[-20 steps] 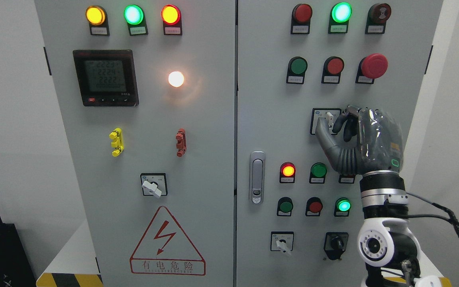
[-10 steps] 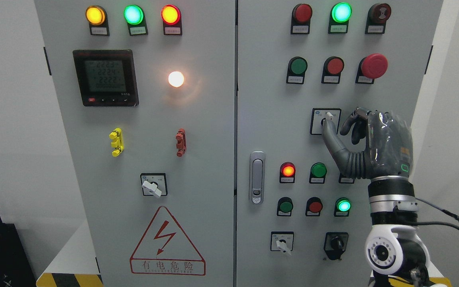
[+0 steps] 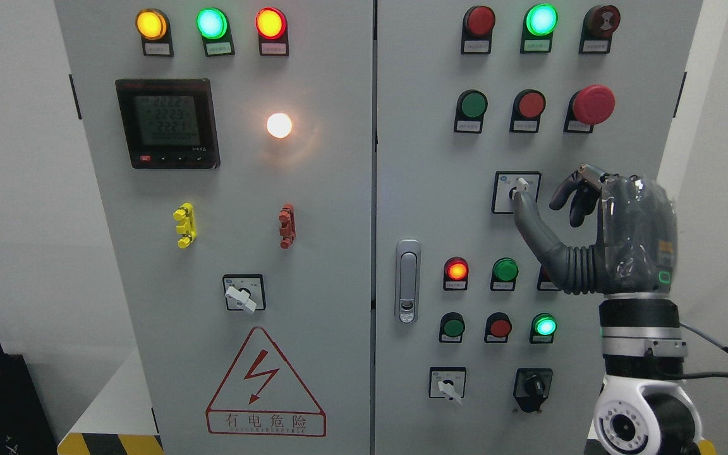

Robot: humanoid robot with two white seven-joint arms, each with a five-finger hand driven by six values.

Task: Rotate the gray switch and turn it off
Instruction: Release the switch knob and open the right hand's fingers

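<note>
Gray cabinet doors, white walls; right hand beside switch

Right hand shifts right, off the gray switch; fingers release the knob, thumb tip alone stays touching.

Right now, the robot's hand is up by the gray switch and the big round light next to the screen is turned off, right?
Not quite. The head view shows the round light beside the screen glowing bright, so it is on. The rest is right: the right hand is up by the gray switch, its thumb tip at the knob.
</note>
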